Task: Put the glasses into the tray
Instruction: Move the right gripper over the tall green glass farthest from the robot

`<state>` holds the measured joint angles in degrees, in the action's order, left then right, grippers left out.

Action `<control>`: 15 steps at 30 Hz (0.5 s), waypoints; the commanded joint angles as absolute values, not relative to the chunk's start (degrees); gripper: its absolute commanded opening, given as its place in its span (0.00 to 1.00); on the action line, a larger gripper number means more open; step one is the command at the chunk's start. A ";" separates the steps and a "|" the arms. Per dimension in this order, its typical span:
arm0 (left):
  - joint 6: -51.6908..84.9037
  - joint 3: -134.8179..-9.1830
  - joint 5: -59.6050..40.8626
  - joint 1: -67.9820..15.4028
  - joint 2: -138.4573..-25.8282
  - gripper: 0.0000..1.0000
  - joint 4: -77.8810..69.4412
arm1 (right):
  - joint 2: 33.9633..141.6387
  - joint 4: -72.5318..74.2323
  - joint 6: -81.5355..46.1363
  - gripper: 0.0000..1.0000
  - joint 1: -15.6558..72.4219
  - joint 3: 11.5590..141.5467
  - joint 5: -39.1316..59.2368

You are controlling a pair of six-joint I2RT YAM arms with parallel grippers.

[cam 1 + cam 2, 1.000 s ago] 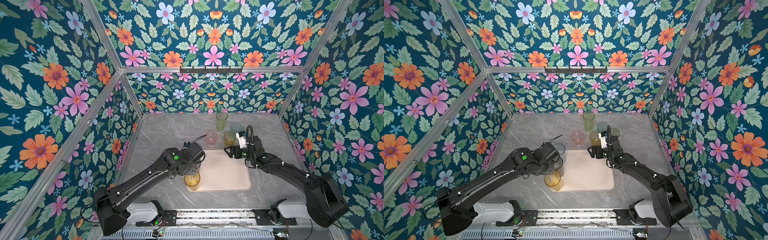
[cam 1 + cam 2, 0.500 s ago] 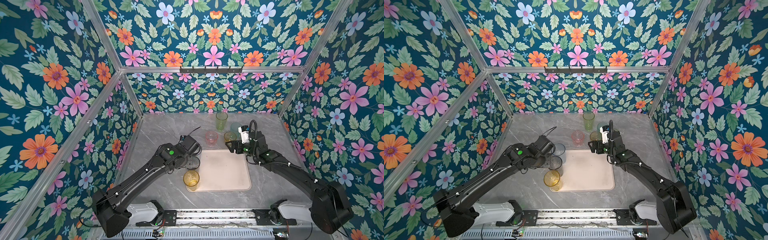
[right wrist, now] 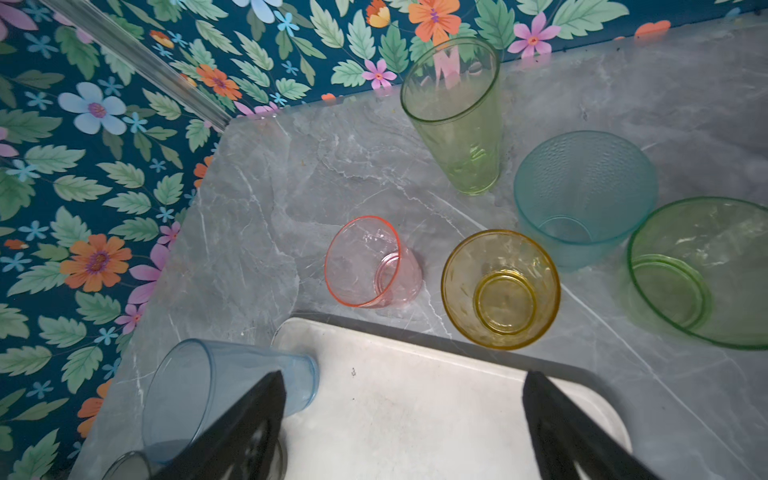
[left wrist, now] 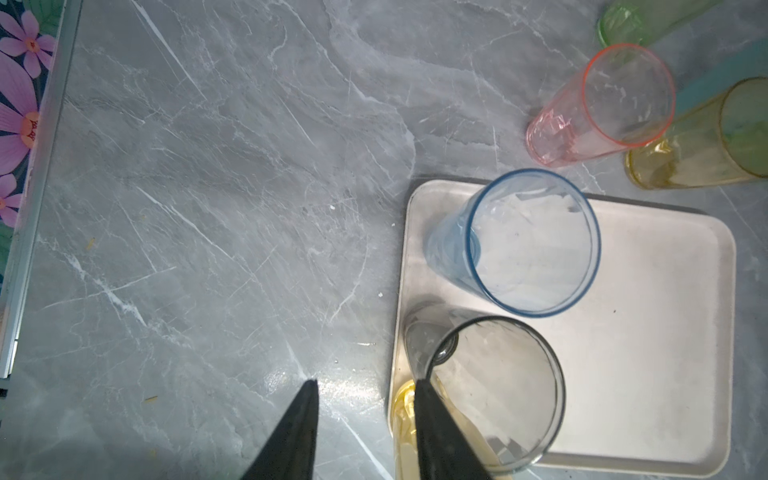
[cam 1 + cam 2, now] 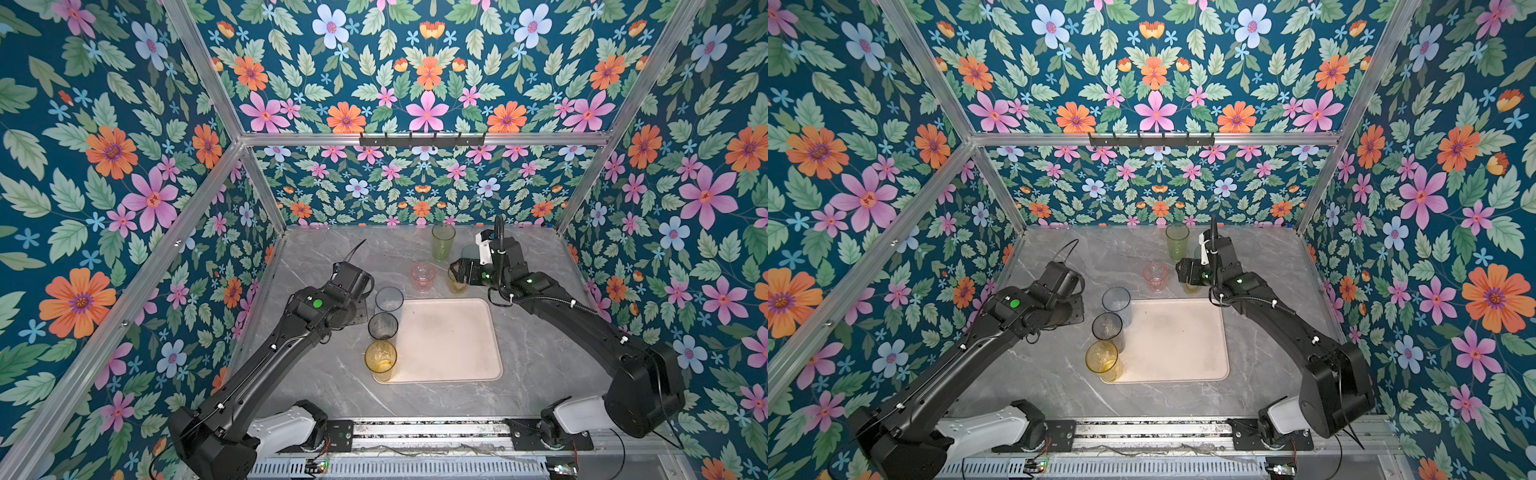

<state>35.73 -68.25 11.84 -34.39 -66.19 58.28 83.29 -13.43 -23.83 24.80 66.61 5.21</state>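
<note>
While bent at elbow, left arm: wrist over desk [image 5: 395, 245], left of tray [image 5: 449, 345].
Left jaws: apart, empty; grey glass [image 4: 494, 395] just beside one tip.
Right arm: stretched to upper centre; right jaws wide apart over tray corner.
Right wrist view only: short green glass [image 3: 702, 270].
Tray's left edge: blue glass [image 5: 389, 298], grey, amber glass [image 5: 380, 359].

**Table layout: tray and glasses**

Tray [image 5: 453, 345]: on the table [image 5: 316, 245], lower middle of both top views.

On the tray, in a row along its left edge, each just beside the next:
- front glass [image 5: 380, 359]
- middle glass [image 5: 383, 326]
- back glass [image 5: 389, 298]

On the table behind the tray:
- low glass [image 5: 423, 275], near the back edge
- second low glass [image 5: 455, 287], to its right
- tall glass [image 5: 443, 246], farther back, near the rear wall [image 5: 415, 183]
- fourth glass [image 5: 468, 252], just right of the tall one, partly hidden
</note>
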 commanded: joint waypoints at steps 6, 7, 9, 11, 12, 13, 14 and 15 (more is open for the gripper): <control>33.22 -66.36 9.25 -31.61 -67.24 0.42 53.54 | 90.60 -19.07 -25.58 0.92 24.79 75.66 0.07; 33.14 -66.08 8.98 -31.42 -67.24 0.42 53.38 | 91.23 -18.99 -25.74 0.92 24.72 76.46 0.09; 32.83 -65.57 8.55 -30.95 -67.28 0.42 53.17 | 93.20 -19.37 -25.94 0.92 24.53 78.47 0.17; 32.66 -65.29 8.27 -30.52 -67.24 0.42 53.17 | 94.53 -20.03 -26.10 0.92 24.25 80.45 0.63; 32.51 -65.02 7.96 -30.33 -67.15 0.42 53.17 | 96.72 -20.12 -26.14 0.92 24.08 81.36 0.79; 32.50 -64.95 7.87 -30.17 -67.06 0.42 53.13 | 97.49 -20.09 -26.31 0.93 24.01 82.09 0.97; 32.43 -64.82 7.90 -29.98 -66.89 0.42 53.17 | 98.32 -20.08 -26.39 0.92 23.78 82.92 1.04; 32.34 -64.68 7.92 -29.76 -66.78 0.42 53.17 | 99.13 -20.15 -26.50 0.92 23.54 83.69 1.21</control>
